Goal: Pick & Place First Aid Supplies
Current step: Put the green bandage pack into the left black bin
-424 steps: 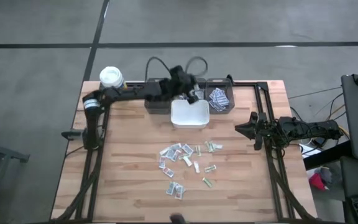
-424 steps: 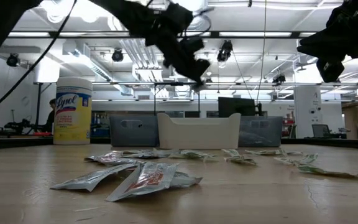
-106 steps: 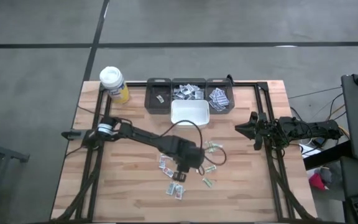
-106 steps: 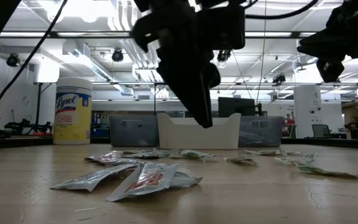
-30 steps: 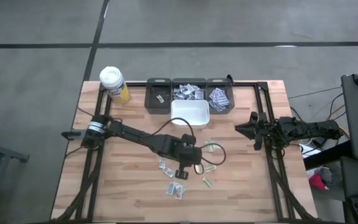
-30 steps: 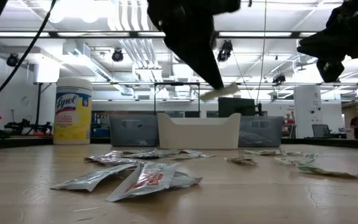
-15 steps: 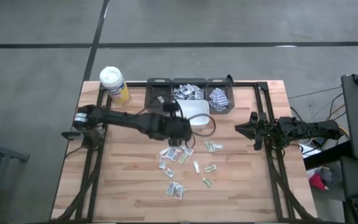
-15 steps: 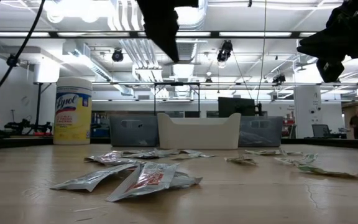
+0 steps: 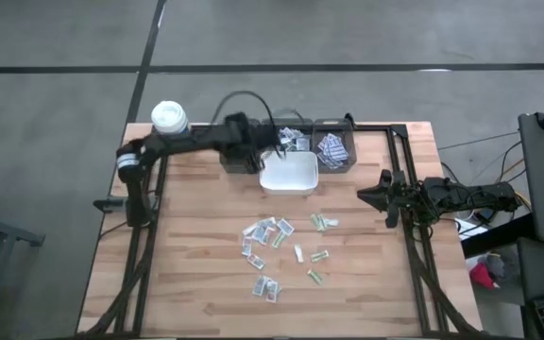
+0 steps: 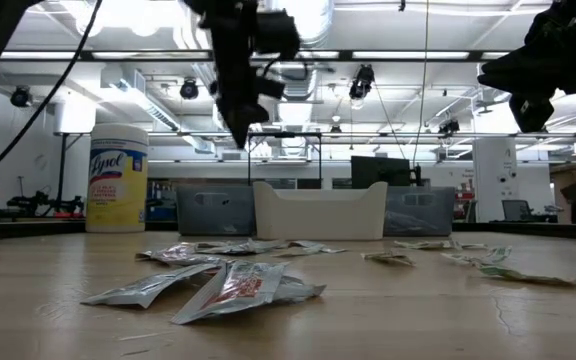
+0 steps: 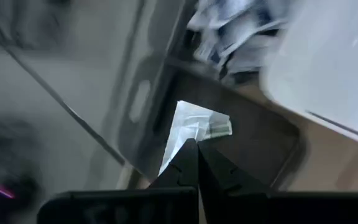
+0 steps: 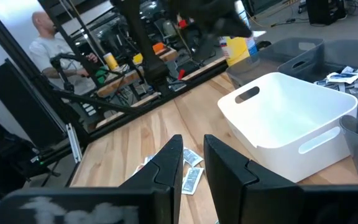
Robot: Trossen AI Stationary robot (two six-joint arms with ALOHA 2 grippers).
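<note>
Several first aid supplies, small white-grey packets (image 9: 270,234), lie flat in the middle of the wooden table; more of them fill the middle grey bin (image 9: 287,140) and the right grey bin (image 9: 333,149). My left gripper (image 9: 255,155) hangs over the left grey bin (image 9: 234,162) at the far edge, shut on one white packet with green print (image 11: 199,126). My right gripper (image 9: 380,195) waits at the table's right edge, open with nothing between its fingers (image 12: 193,158). My left gripper pinches the packet by one narrow end (image 11: 189,140) between its two fingertips. The fingers slant down toward the far edge. The rest of the packet sticks out beyond the fingertips, lifted clear above the left grey bin's dark floor (image 11: 253,134).
A white bin (image 9: 288,175) stands just in front of the grey bins. A white-lidded yellow bottle (image 9: 170,121) stands at the far left corner. Black frame rails run along the table's left and right sides.
My left gripper has carried the packet from above the middle of the table toward the far edge and to the left, sinking a little and turning on the way, and now hangs over the left grey bin. It has stayed shut on the packet.
</note>
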